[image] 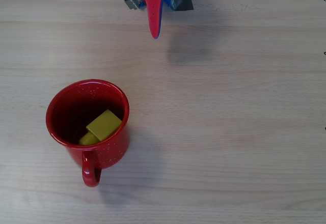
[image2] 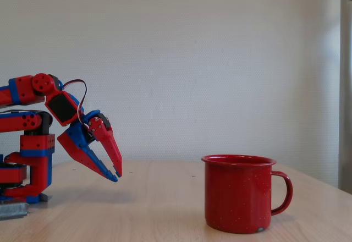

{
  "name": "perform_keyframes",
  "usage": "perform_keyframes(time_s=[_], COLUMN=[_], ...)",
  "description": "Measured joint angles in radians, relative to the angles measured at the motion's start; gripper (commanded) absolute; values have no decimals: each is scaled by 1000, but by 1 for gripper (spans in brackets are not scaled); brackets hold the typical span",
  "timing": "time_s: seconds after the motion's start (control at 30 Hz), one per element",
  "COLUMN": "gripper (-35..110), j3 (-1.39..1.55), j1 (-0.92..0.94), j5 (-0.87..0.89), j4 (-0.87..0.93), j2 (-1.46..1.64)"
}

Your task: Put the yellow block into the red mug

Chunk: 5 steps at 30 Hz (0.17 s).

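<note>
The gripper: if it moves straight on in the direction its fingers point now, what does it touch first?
Most likely the bare table. The gripper points down and forward, its tips just above the wood. The red mug, with the yellow block inside, stands farther off and to one side.

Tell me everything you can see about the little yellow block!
The yellow block is a small, bright yellow brick that looks like smooth plastic. In the overhead view it lies tilted inside the red mug, down against the dark inside, nearer the handle side. One flat face points up, and a smaller yellow part shows beside it. The mug is all that touches it; the claw is far away near the table's edge.
</note>
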Motion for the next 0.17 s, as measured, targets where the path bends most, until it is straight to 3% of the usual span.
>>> perform_keyframes(time_s=[0.17], gripper=[0], j3=[0], j1=[0], j5=[0], j4=[0], j2=[0])
